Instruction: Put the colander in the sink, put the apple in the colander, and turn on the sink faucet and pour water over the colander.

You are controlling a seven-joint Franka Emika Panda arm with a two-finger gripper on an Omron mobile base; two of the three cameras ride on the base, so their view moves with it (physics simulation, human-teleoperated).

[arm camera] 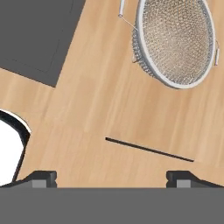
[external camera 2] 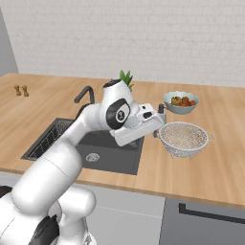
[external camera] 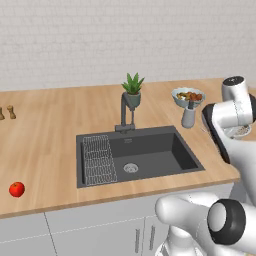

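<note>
The silvery mesh colander (external camera 2: 183,139) stands on the wooden counter to the right of the sink (external camera: 150,150). In the hand view the colander (arm camera: 175,41) lies ahead and to the right, and a corner of the sink (arm camera: 35,35) shows at the upper left. My gripper (arm camera: 111,179) hovers over bare counter between them, open wide with nothing between its fingers. It sits just left of the colander (external camera 2: 154,130). The red apple (external camera: 17,189) rests far to the left near the counter's front edge. The dark faucet (external camera: 125,115) stands behind the sink.
A wire rack (external camera: 98,160) lies in the sink's left side. Behind the faucet is a potted plant (external camera: 132,90). A white bowl of fruit (external camera 2: 180,102) and a small grey shaker (external camera: 188,116) stand behind the colander. Two small mills (external camera: 6,113) sit at the far left.
</note>
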